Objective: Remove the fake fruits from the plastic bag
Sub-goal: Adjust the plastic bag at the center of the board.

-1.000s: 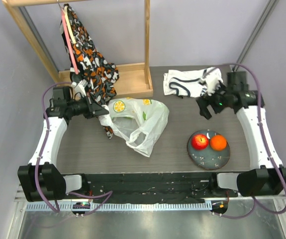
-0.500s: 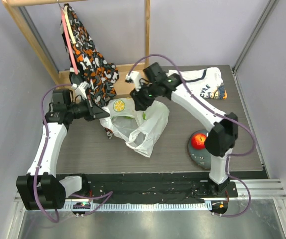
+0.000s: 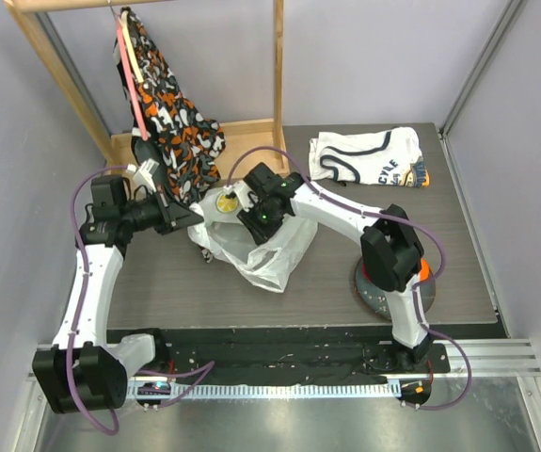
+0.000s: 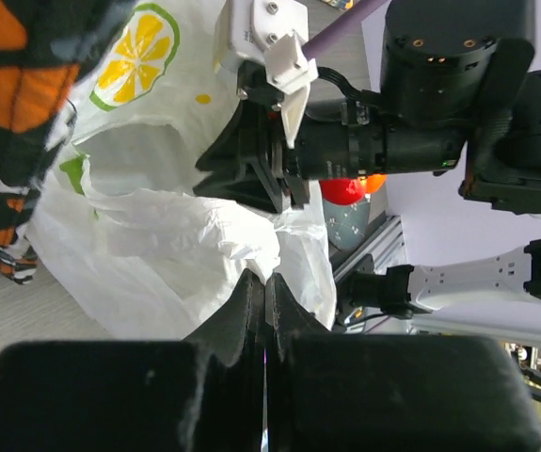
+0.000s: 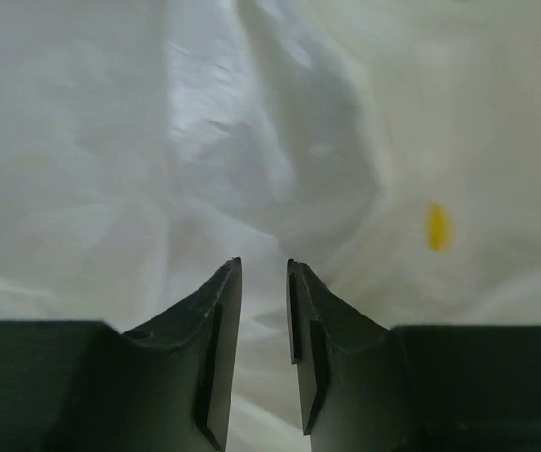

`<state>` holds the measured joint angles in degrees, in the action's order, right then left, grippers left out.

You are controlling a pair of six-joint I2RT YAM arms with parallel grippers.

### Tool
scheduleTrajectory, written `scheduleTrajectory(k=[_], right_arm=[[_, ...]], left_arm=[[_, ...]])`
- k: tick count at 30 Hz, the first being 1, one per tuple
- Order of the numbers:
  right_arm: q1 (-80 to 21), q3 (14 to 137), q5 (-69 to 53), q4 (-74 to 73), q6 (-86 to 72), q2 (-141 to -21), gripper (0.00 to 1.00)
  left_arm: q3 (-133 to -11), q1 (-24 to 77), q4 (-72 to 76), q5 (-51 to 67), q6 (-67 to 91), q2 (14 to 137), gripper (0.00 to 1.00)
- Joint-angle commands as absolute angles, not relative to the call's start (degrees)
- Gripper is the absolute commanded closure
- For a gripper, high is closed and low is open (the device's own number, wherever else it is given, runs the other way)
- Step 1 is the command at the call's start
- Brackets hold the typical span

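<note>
The plastic bag (image 3: 272, 252) lies crumpled left of the table's middle, its citrus-slice print (image 4: 140, 55) facing up. My left gripper (image 3: 192, 223) is shut on the bag's left edge, the film pinched between its fingertips (image 4: 251, 287). My right gripper (image 3: 250, 230) reaches into the bag's mouth from the right. In the right wrist view its jaws (image 5: 263, 268) stand a narrow gap apart, with only white film ahead of them. A red apple (image 4: 342, 191) and an orange (image 3: 424, 270) sit on the dark plate (image 3: 373, 299). Any fruits inside the bag are hidden.
A folded white shirt (image 3: 364, 158) lies at the back right. A wooden rack (image 3: 251, 155) with a patterned orange-and-black garment (image 3: 171, 122) stands at the back left, close behind the bag. My right arm's elbow (image 3: 392, 250) hangs over the plate.
My right arm swung from the back right, over the shirt, to the bag, and its jaws narrowed. My left gripper kept its hold on the bag's edge and shifted slightly.
</note>
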<state>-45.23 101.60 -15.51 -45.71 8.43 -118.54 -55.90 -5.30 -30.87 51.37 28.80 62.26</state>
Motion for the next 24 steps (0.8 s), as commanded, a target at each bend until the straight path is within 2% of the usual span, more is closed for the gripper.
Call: scheduleTrajectory(k=[1,6,9,13,18,24], right_arm=[[-42.99,94.59,1.56,-44.82,6.78,-107.42,0.63],[-32.81,79.67,4.74,-45.88,2.90,-96.78,0.68],[-30.85,75.41,3.70,-44.92,4.21,-92.21,0.71],[-32.33,78.13,-9.11,-44.74,8.17,-89.47,0.70],[-37.17,86.47,-14.06,-45.88,13.79,-89.38,0.62],[-43.15,89.73,-19.41,-48.86,19.51,-93.68,0.60]], left_arm=[[-54.15,-5.71,-29.88,54.58,31.02,58.28,1.00],[-47.92,-5.62,-30.59,59.04,32.69,54.23,1.00],[-46.94,-5.19,-30.41,62.22,32.17,53.00,1.00],[-48.33,-2.03,-29.36,63.63,30.41,53.61,1.00],[-55.18,-0.61,-27.34,62.14,30.76,58.44,1.00],[-57.83,2.02,-22.33,61.96,35.32,61.43,1.00]])
